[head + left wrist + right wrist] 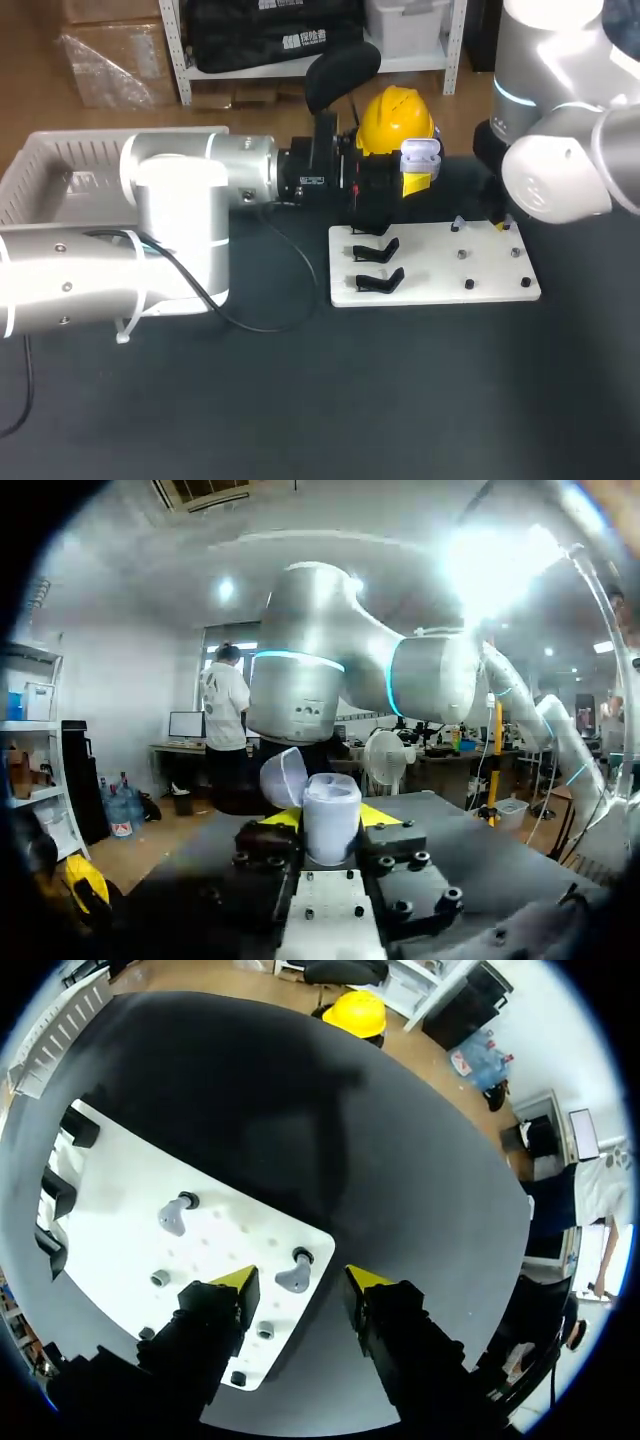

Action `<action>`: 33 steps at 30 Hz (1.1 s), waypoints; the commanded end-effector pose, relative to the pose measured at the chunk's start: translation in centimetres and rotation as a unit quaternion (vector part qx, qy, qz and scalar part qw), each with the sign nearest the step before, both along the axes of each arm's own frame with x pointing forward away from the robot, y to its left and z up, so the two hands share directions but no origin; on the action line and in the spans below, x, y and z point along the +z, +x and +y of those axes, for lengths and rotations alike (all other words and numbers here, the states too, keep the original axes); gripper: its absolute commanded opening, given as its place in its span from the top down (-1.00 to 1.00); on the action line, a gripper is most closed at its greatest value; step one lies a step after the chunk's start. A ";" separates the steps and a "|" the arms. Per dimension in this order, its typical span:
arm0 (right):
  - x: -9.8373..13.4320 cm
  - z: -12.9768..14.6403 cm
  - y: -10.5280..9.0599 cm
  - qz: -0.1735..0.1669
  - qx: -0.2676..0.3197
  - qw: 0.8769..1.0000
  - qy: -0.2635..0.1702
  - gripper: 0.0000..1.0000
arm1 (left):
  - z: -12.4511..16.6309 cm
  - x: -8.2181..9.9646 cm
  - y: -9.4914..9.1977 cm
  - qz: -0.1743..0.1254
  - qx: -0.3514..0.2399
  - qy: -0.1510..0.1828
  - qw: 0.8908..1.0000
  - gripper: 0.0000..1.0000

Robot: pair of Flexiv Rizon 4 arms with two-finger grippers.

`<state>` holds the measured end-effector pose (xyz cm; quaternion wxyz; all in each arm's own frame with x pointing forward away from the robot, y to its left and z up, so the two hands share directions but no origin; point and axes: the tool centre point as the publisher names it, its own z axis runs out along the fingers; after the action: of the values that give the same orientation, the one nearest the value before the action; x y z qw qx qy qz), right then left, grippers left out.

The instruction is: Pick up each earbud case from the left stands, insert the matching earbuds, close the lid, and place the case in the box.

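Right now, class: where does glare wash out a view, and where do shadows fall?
Left wrist view: ceiling-light glare blooms beside the right arm; the held earbud case is evenly lit. Right wrist view: a broad shadow darkens the table ahead of the right gripper; the white board is bright. Head view: strong glare whitens parts of both arms.

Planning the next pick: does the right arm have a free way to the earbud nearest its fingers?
Probably yes: the right gripper hangs open over the earbud on the white board, nothing between them.

Nothing legible — the small white label point(310, 182) on the left arm point(180, 200) is too small to read.
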<state>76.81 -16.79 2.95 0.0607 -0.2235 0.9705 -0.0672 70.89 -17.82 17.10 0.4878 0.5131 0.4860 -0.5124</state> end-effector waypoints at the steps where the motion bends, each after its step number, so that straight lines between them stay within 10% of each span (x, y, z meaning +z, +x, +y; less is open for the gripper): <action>1: 0.0 0.3 0.3 0.005 -0.001 1.000 -0.003 0.04 | 0.0 -0.1 0.1 0.000 -0.001 -0.001 1.000 1.00; 33: -0.4 0.3 -0.2 0.001 -0.021 1.000 -0.014 0.33 | 0.0 -0.1 0.1 0.000 -0.001 -0.001 1.000 1.00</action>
<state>76.82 -16.50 2.50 0.0519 -0.2057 0.9739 -0.0804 70.90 -17.82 17.10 0.4878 0.5132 0.4860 -0.5124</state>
